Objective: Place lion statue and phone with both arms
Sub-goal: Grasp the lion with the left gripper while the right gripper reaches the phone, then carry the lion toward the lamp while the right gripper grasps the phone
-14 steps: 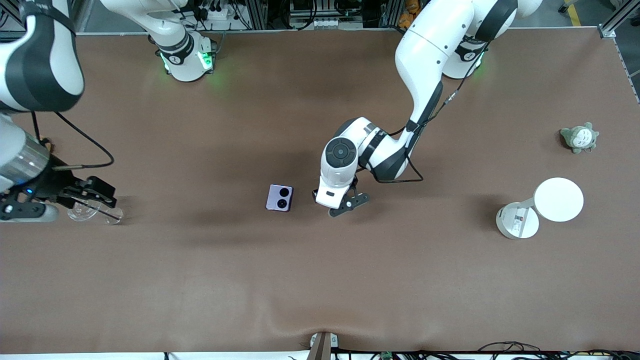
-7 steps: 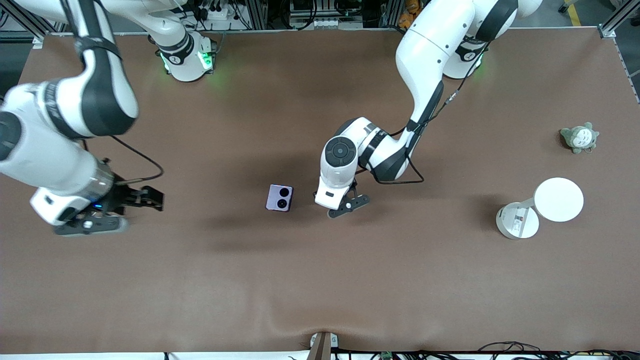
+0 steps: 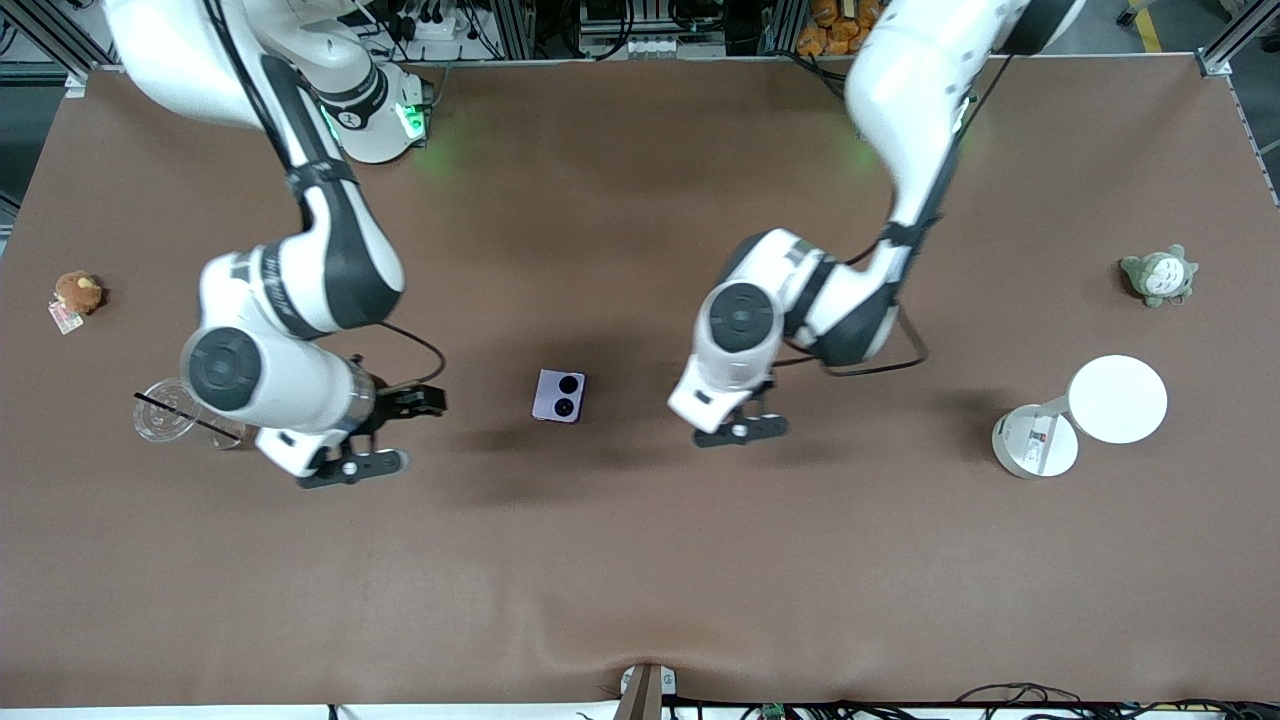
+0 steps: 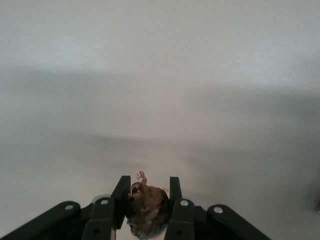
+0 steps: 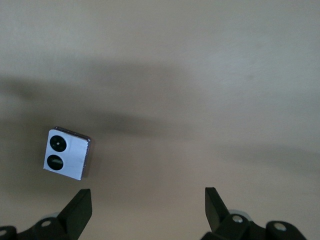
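- Centre of the brown table mat [image 3: 640, 560]: the small squarish pale lavender folded flip phone [image 3: 559, 396] with two round black camera circles lies flat, face up, between my two grippers and touching neither; the right wrist view shows it too [image 5: 66, 154].
- Left gripper [image 3: 738, 430]: hangs over bare mat toward the left arm's end from the phone, pinching the tiny reddish-brown lion statue [image 4: 145, 207] between its fingers [image 4: 120, 200]. From the front view the statue is hidden under the wrist.
- Right gripper [image 3: 385, 432]: hangs over the mat toward the right arm's end from the phone, fingers [image 5: 78, 210] spread wide, holding nothing.
- Handling, phone: I judge it rigid, smooth-sided and fairly dense for its size, so liable to slip; I would take it across two opposite edges, squarely, not by a corner.
- Handling, statue: I judge it light, hard and brittle at the thin parts; the grip sits on the body, which seems right.
- Surroundings: a clear plastic cup with a dark straw [image 3: 165, 420] beside the right arm; a round brown plush toy with a tag [image 3: 76, 293] at the right arm's end; a grey-green plush [image 3: 1158, 274] and a white round-headed desk lamp [image 3: 1080, 415] at the left arm's end.
- Obstruction: nothing stands between either gripper and the phone; the cup is close to the right arm's wrist.
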Controlling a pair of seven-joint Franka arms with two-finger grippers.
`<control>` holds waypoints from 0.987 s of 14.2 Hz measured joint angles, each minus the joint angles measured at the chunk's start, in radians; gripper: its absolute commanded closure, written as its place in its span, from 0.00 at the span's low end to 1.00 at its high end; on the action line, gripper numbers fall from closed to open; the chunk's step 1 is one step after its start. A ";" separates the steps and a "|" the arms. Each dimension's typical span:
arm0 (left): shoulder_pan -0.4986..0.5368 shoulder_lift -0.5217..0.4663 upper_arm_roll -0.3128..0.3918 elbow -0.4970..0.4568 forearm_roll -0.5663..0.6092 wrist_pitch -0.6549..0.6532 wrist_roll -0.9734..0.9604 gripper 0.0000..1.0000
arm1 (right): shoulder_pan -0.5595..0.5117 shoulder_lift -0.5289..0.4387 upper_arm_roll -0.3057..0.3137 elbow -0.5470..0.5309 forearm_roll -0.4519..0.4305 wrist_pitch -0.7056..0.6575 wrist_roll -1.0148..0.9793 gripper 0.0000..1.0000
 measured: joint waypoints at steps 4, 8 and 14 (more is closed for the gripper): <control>0.123 -0.156 0.001 -0.204 0.066 0.006 0.240 1.00 | 0.017 0.090 0.000 0.000 0.035 0.071 0.003 0.00; 0.281 -0.217 0.000 -0.301 0.083 0.072 0.494 1.00 | 0.113 0.130 0.001 0.001 0.042 0.112 0.154 0.00; 0.427 -0.163 -0.001 -0.346 0.085 0.184 0.709 1.00 | 0.189 0.173 0.001 0.001 0.044 0.192 0.347 0.00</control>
